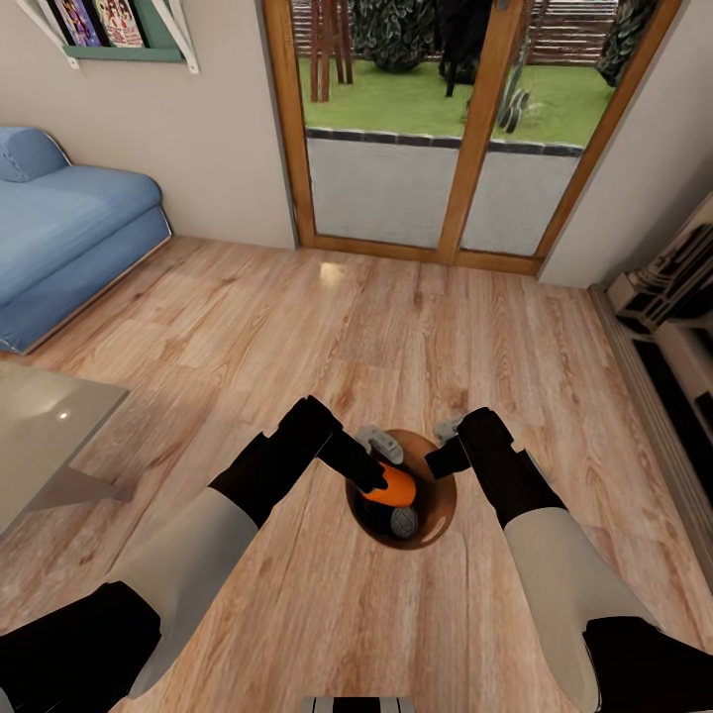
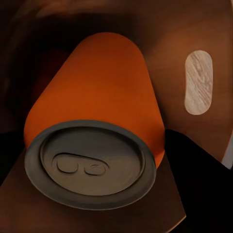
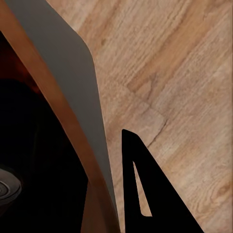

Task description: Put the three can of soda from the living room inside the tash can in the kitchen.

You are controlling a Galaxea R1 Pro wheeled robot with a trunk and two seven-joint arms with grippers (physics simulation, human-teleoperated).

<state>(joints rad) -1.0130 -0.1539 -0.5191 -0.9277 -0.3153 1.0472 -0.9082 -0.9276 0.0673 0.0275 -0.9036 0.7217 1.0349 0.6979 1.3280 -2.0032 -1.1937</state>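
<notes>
- Orange-bodied soda can (image 1: 396,484) with silver-grey top, clenched in left tool (image 1: 373,479), sits inside round brown-lined trash can (image 1: 443,508) on plank floor.
- Right tool (image 1: 445,458) grips the bucket rim.
- Risk: bucket tipping if the rim grip slips.

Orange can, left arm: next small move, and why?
Probably open the left gripper and let go. The orange can already sits inside the trash can, beside another silver can top, so it should drop in.
</notes>
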